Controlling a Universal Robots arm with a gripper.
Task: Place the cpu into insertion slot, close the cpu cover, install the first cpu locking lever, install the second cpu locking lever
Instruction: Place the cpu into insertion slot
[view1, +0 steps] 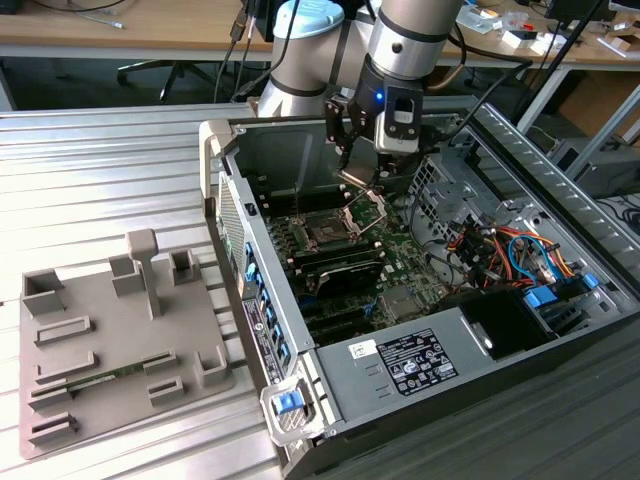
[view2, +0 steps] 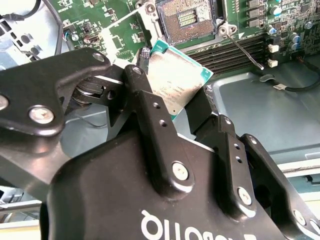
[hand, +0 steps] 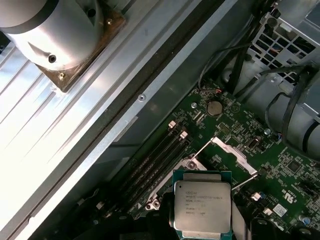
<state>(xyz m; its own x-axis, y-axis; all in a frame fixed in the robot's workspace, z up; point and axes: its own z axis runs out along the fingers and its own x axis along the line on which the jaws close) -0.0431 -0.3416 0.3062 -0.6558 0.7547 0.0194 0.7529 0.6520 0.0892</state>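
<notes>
My gripper hangs inside the open computer case, shut on the cpu. In the second wrist view the black fingers clamp the chip by two opposite edges. The cpu shows a silvery face and a green rim, and it is held tilted in the air just above and beside the insertion slot. The slot is bare, its contact field showing. The cpu cover stands swung up on its hinge. A thin locking lever sticks out loose beside the slot.
Black memory slots run beside the socket. Orange and blue cables and a power supply crowd the exterior view's right of the case. The case wall rises at its left. A grey parts fixture lies outside on the ribbed table.
</notes>
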